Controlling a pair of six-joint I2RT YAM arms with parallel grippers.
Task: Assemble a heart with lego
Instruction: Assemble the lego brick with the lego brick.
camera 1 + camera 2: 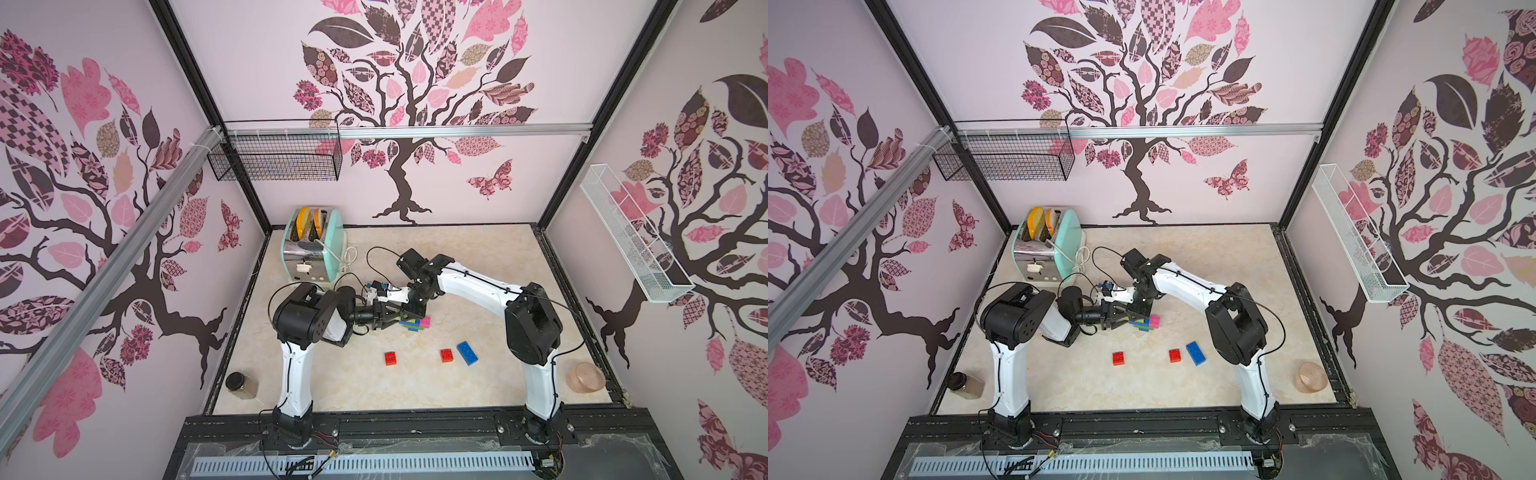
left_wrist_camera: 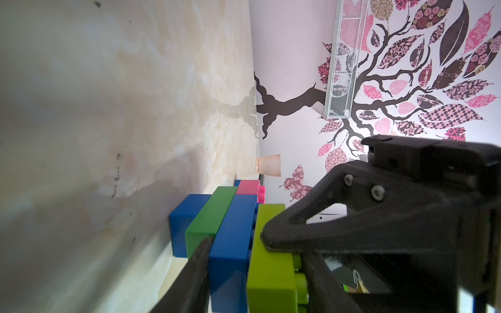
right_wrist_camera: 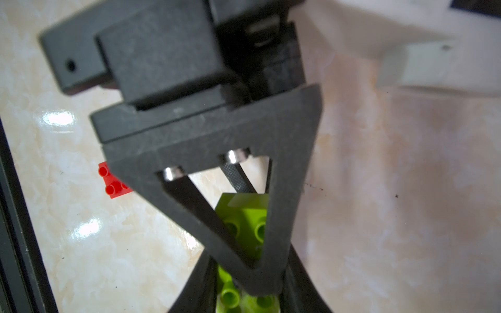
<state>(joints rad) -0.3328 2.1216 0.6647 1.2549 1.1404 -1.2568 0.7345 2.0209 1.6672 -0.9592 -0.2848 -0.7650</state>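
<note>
Marbled tabletop (image 1: 508,253) is carrying the heart (image 1: 419,325) near its middle, a stack of blue, green, lime and pink bricks. The left gripper (image 2: 235,239) is pinching that stack, one finger lying against the green and blue layers, the opposite one pressing the lime brick (image 2: 271,271). The right gripper (image 3: 244,298) is clamping the same lime brick. A red brick (image 1: 390,358), a second red brick (image 1: 447,355) and a long blue brick (image 1: 467,353) are lying loose nearer the robot's base.

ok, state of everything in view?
left gripper: jaws around the heart, grip unclear
right gripper: shut on lime brick
heart: partly built
red bricks: both lying loose
blue brick: lying loose
toaster: two slices in slots
jar: lid on
cup: upright
</note>
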